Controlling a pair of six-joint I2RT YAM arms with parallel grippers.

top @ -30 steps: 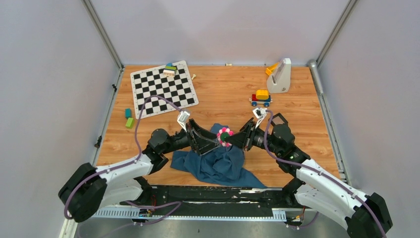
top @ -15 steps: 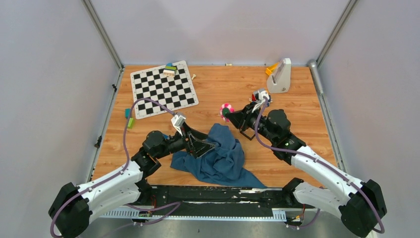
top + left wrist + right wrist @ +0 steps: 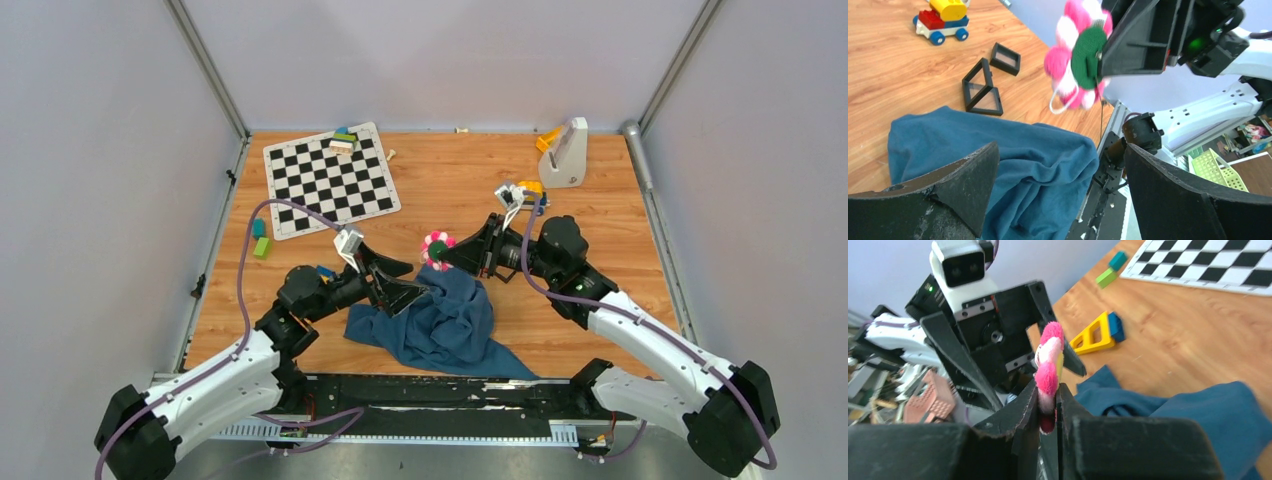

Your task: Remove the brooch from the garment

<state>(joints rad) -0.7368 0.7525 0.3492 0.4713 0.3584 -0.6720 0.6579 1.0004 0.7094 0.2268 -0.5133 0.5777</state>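
Pink brooch (image 3: pixel 436 245) pinched in right gripper (image 3: pixel 447 253) (apart from garment (image 3: pixel 445 322)).

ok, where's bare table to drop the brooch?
Best: bare wood between the chessboard and the white stand, beyond the brooch in the right gripper. Also the strip right of the right arm. Crowded: around the cloth, black frames and toy car.
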